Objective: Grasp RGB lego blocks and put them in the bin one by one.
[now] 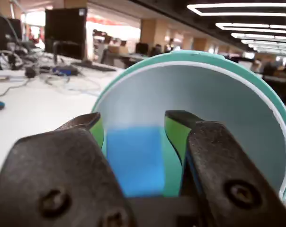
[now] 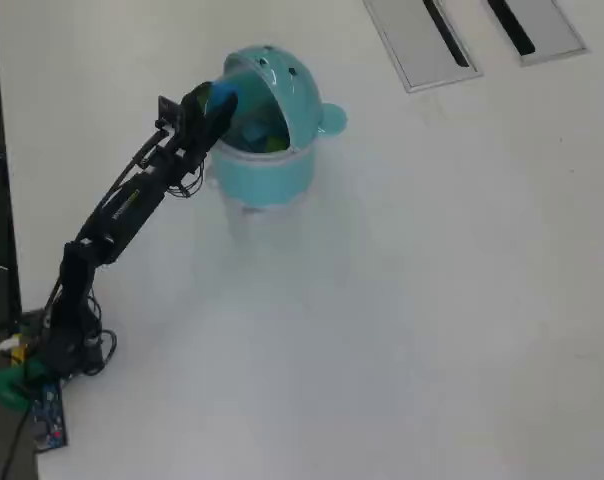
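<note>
Blue block (image 1: 135,161) clamped in pincer (image 1: 133,130) at bin (image 2: 267,165) mouth, clearest from the wrist.

blue block (image 1: 135,161) blurred, lower edge hidden behind claw (image 1: 136,124)

A blue block (image 1: 133,158) is hanging over the open teal bin (image 2: 267,170), which is standing on the tabletop

One teal whale-shaped bin (image 2: 267,170) stands on the one white desk (image 2: 432,300). One bright blue lego block (image 1: 136,161) shows between the two jaws of the single hand (image 1: 136,130). One yellow-green block (image 2: 272,143) lies inside the bin. Two grey slotted panels (image 2: 422,40) sit in the desk.
</note>
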Tool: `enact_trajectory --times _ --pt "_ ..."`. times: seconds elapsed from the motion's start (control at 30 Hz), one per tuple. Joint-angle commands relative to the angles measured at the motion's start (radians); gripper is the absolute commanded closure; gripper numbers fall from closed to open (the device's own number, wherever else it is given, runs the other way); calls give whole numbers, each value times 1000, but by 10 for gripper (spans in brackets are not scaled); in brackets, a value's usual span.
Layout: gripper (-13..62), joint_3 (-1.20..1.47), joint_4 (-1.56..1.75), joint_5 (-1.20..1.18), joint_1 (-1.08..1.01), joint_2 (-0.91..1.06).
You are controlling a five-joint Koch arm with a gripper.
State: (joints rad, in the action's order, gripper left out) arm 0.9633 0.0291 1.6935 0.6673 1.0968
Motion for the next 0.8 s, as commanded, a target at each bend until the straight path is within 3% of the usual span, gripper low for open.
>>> enact_trajectory --times 0.0,0.33,0.57,0.77 --pt "255 -147 8 -14 -2 8" --pt "215 -153 -35 -15 -17 17" --pt "215 -147 -316 -144 -38 120" --pt "216 -23 -321 -146 -71 245"
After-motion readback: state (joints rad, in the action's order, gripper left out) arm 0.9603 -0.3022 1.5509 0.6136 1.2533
